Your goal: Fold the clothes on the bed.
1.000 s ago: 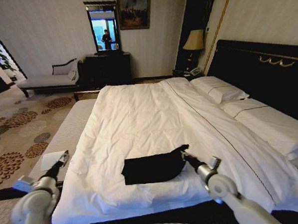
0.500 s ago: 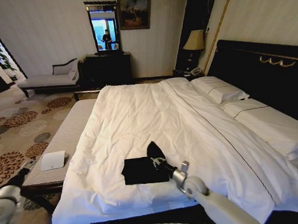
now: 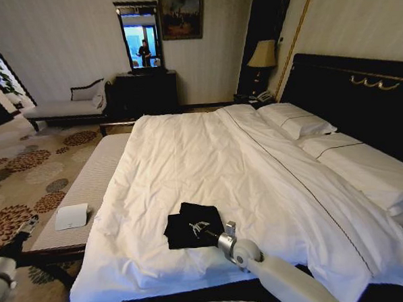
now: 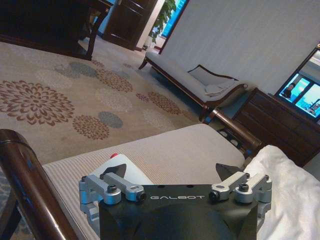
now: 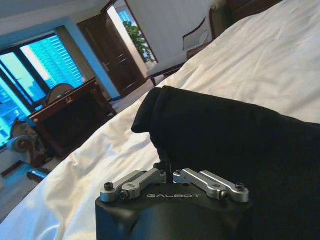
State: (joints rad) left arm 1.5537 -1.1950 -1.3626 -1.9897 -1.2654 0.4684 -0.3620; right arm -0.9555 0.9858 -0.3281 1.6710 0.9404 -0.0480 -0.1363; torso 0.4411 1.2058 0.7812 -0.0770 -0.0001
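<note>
Directly ahead of the right gripper (image 3: 207, 232), the black T-shirt (image 3: 192, 225) lies folded into a small bundle on the bed's (image 3: 209, 171) white duvet. From the right wrist view the jaws look drawn together on a fold of the shirt. Well off beside the bench (image 4: 200, 150), the left gripper (image 4: 177, 186) hangs with fingers spread apart.

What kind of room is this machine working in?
Most likely a hotel bedroom: a large bed with white linen and pillows, a bedside lamp, and patterned carpet with a chaise longue by the wall.
</note>
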